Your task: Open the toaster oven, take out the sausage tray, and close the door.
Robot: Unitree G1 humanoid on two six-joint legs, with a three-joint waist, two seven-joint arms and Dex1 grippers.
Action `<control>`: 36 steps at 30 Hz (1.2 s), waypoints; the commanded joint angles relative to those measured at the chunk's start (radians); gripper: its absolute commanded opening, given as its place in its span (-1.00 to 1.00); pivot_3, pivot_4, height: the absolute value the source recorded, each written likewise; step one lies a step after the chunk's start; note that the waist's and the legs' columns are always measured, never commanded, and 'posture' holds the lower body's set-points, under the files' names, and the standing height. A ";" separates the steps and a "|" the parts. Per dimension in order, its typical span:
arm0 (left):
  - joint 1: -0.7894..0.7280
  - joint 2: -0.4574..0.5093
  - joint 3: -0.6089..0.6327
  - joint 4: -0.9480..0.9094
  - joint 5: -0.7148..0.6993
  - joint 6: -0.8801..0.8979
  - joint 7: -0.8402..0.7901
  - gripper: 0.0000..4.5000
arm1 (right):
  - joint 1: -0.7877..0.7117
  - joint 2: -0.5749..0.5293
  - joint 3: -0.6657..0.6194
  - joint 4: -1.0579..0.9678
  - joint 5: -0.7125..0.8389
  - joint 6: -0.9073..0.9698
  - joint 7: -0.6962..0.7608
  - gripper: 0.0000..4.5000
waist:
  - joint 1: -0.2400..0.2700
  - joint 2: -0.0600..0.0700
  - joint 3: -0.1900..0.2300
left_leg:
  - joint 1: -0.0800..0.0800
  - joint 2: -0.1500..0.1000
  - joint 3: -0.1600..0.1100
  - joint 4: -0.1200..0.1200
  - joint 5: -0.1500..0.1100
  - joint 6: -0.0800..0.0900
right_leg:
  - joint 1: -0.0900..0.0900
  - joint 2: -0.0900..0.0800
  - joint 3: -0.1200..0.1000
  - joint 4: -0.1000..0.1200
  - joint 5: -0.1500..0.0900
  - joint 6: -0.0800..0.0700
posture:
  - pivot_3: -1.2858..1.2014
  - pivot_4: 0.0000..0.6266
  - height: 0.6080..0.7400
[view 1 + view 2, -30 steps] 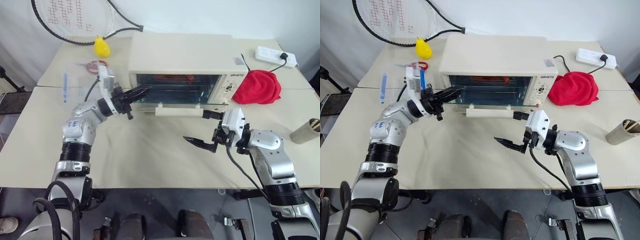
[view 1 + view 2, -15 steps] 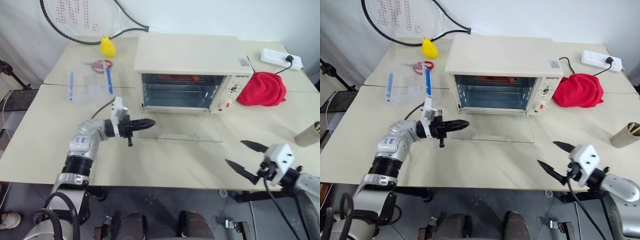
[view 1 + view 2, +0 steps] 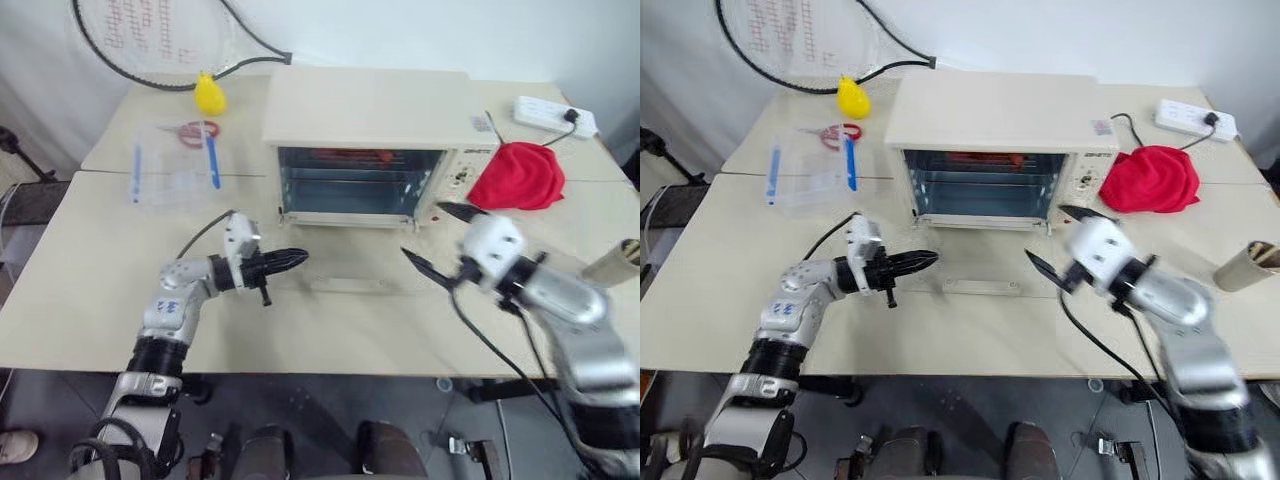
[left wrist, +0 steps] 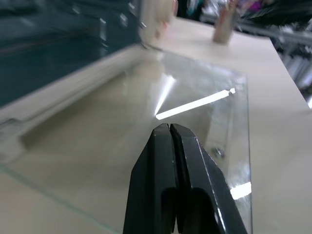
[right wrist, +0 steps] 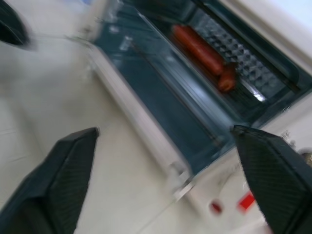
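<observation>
The cream-white toaster oven [image 3: 370, 105] stands mid-table with its glass door [image 3: 352, 268] folded down flat on the table, handle bar [image 3: 980, 287] nearest me. Inside, the sausage tray [image 5: 229, 63] sits toward the back with reddish sausages [image 5: 199, 48] on it. My left gripper [image 3: 292, 257] is shut with nothing in it, its tip [image 4: 168, 128] just over the left part of the glass door. My right gripper [image 3: 437, 238] hangs open in front of the oven's right side, empty, and its wrist view looks into the open cavity.
A clear plastic box [image 3: 170, 170] with blue side latches, red scissors [image 3: 195, 131] and a yellow toy [image 3: 207, 93] lie at the left rear, under a racket [image 3: 150, 40]. At the right are a red cloth [image 3: 516, 172], a power strip [image 3: 555, 115] and a cardboard tube [image 3: 615, 262].
The door has dropped from half open to flat on the table. My left gripper sank with it. My right gripper swung out to the near right, then came back up before the oven.
</observation>
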 commanded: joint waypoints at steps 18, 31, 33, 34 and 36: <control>0.360 0.104 0.282 -0.581 -0.306 0.195 0.208 0.99 | -0.589 0.271 0.392 0.766 -0.683 -0.238 -0.555 1.00 | -0.033 0.000 0.000 | -0.003 0.001 -0.012 -0.002 0.001 -0.003 | -0.004 0.000 -0.004 0.003 -0.001 -0.003 | 0.03 -0.52 1.00; 0.275 0.101 0.245 -0.540 -0.308 0.212 0.217 1.00 | -0.704 0.323 0.416 0.969 -0.717 -0.242 -0.629 -0.35 | -0.047 0.000 0.000 | -0.003 0.001 -0.012 -0.003 0.001 -0.003 | -0.004 0.000 -0.004 0.003 -0.001 -0.003 | 0.03 -0.52 1.00; 0.255 0.099 0.237 -0.530 -0.312 0.218 0.213 1.00 | -0.718 0.325 0.421 0.992 -0.722 -0.244 -0.633 -0.65 | -0.049 0.000 0.000 | -0.003 0.001 -0.012 -0.003 0.001 -0.003 | -0.004 0.000 -0.004 0.003 -0.001 -0.003 | 0.03 -0.52 1.00; 0.248 0.101 0.233 -0.525 -0.318 0.226 0.205 1.00 | -0.720 0.325 0.422 0.996 -0.721 -0.249 -0.634 -0.80 | -0.051 0.000 0.000 | -0.003 0.001 -0.012 -0.003 0.001 -0.003 | -0.004 0.000 -0.004 0.003 -0.001 -0.003 | 0.03 -0.52 1.00; 0.223 0.104 0.230 -0.503 -0.323 0.231 0.194 1.00 | -0.722 0.321 0.422 0.988 -0.720 -0.260 -0.632 -0.99 | -0.052 0.000 0.000 | -0.003 0.001 -0.012 -0.003 0.001 -0.003 | -0.004 0.001 -0.004 0.003 -0.001 -0.003 | 0.03 -0.52 1.00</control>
